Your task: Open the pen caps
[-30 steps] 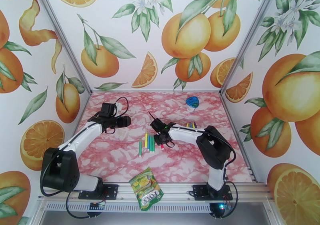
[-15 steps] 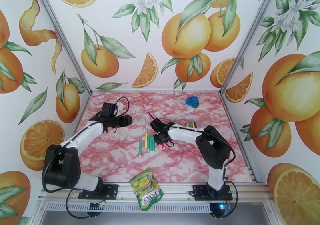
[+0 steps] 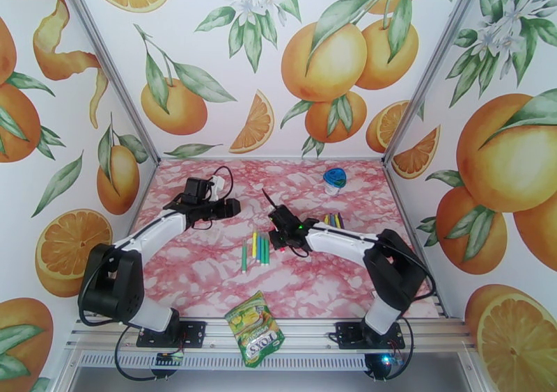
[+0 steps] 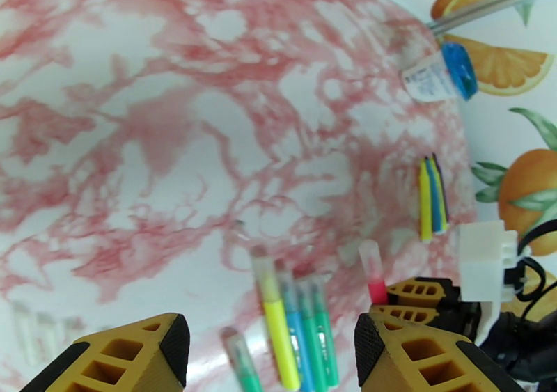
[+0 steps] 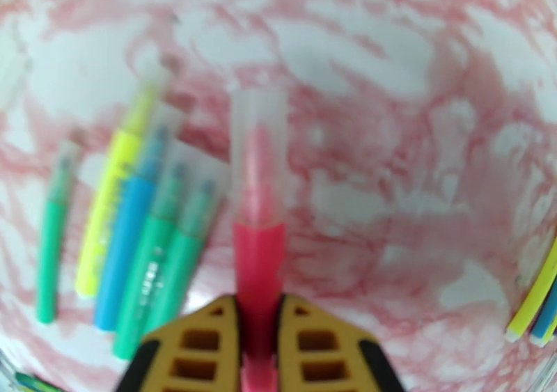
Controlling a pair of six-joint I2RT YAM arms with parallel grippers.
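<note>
Right gripper [image 5: 259,320] clamps the red pen [image 5: 258,254], its cap [image 5: 259,136] projecting ahead. Pen row [image 5: 139,233] lies just left; bare table [image 5: 418,177] lies right. Left gripper [image 4: 268,338] stands apart, jaws empty.

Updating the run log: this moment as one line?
right hand: shut on red pen | left hand: open, empty | cap: on

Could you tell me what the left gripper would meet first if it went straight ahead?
The left gripper, jaws open, would probably meet the nearer yellow pen lying ahead first, though depth is unclear.
</note>
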